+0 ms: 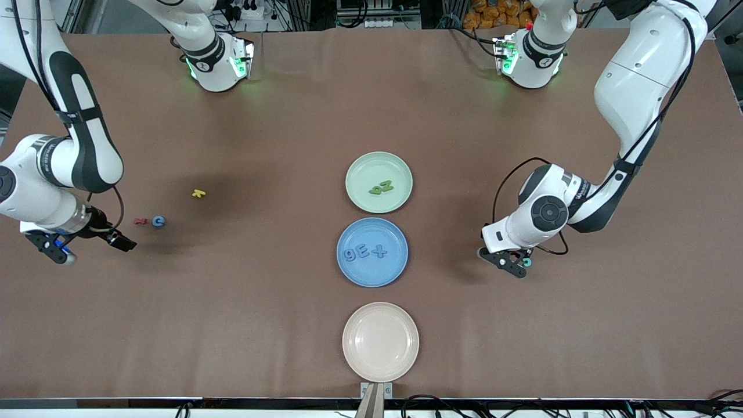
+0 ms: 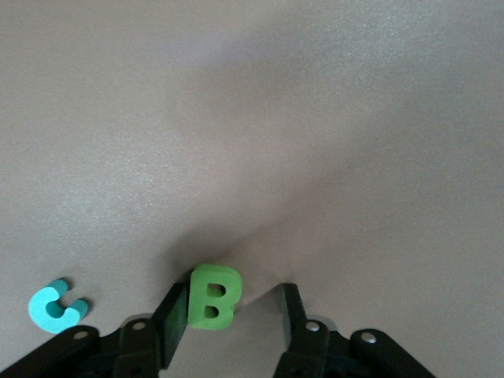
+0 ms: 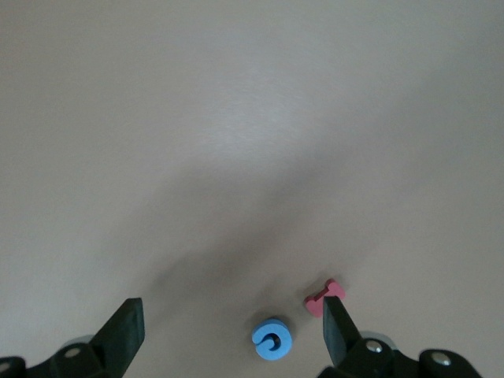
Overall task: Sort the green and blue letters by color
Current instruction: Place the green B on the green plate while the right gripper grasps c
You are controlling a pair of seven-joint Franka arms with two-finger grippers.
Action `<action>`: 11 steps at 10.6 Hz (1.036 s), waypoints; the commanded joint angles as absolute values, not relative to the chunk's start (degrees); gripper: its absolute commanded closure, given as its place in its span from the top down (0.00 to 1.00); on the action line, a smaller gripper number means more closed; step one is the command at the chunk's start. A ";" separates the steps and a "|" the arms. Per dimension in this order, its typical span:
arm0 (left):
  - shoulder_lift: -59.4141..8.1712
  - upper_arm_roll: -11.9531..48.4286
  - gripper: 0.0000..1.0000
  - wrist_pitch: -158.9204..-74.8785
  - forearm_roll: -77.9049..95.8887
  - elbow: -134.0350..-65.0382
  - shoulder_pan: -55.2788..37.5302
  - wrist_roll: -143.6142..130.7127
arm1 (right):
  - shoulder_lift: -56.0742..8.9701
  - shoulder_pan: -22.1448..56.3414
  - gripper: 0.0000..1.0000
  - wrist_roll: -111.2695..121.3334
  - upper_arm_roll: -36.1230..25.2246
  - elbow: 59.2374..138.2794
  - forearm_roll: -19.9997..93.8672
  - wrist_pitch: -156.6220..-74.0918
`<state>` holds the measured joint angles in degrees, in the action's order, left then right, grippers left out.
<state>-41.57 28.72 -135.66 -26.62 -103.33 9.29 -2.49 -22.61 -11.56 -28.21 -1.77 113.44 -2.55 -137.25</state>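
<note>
A green letter B stands on the table between the fingers of my left gripper. It touches one finger, and a gap separates it from the other. A teal-blue C lies just beside that gripper, toward the left arm's end of the table. My right gripper hangs open well above a round blue letter, which lies beside a red letter. The green plate holds two green letters. Three blue letters lie on the blue plate.
A beige plate with nothing on it sits nearest the front camera, in line with the other two plates. A yellow letter lies toward the right arm's end, farther from the camera than the blue letter and the red letter.
</note>
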 commanded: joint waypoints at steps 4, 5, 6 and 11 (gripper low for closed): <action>-41.66 28.65 0.00 -136.58 -28.12 -103.36 9.49 -4.30 | -21.09 -10.99 1.00 -47.11 -1.67 121.72 -2.02 -146.07; -41.49 28.65 0.00 -136.41 -28.12 -103.27 9.49 -4.83 | -21.09 -10.99 1.00 -47.37 -1.76 124.25 -1.93 -148.77; -41.22 28.65 0.00 -136.15 -28.12 -103.10 9.67 -4.83 | -21.44 -10.99 1.00 -48.16 -1.67 126.71 -1.93 -151.76; -39.20 31.27 0.00 -134.92 -27.07 -102.83 8.27 -13.58 | -23.46 -10.99 1.00 -49.92 -1.67 131.30 -1.76 -158.36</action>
